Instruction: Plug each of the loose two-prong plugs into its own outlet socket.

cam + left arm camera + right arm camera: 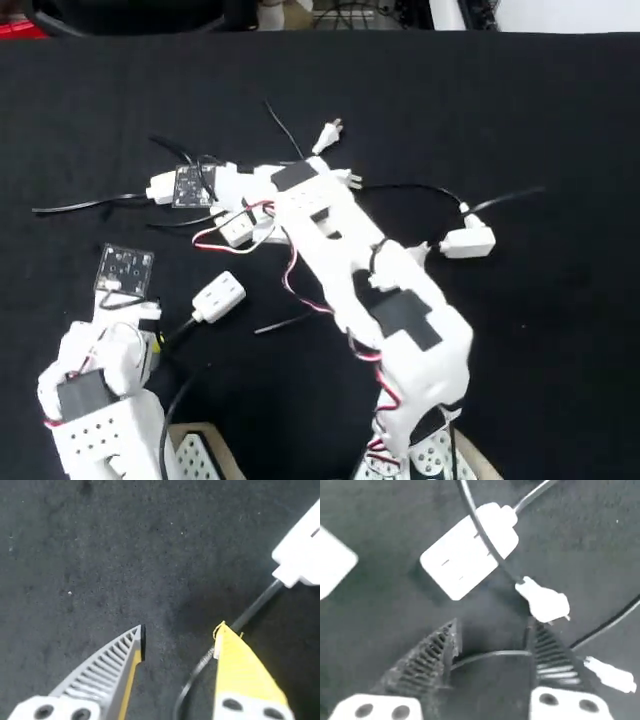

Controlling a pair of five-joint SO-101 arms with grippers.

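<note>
High view: the right arm (340, 250) stretches from the table's near edge towards the far left, over a tangle of cords, white sockets and plugs; one two-prong plug (328, 135) lies beyond it towards the far edge; a lone outlet socket (468, 242) lies towards the right edge; the left arm (95, 385) stands at the near left corner with a corded socket (218, 297) just beside it; the right arm is much the nearer to the loose plugs.

Left wrist view: the left gripper (181, 635) hangs over the bare black table (100, 555), fingers spread wide with nothing between them; the corded socket (300, 555) lies beyond the yellow finger (240, 670), outside the gap; its black cord (255, 607) passes close by that fingertip.

Right wrist view: the right gripper (492, 640) is spread wide and holds nothing; a small white plug (542, 602) lies just ahead of one fingertip, off to that side rather than centred in the gap, its long axis slanting across the fingers' line; a socket block (470, 555) lies farther ahead; the fingers, I judge, need a sideways shift to straddle the plug.
</note>
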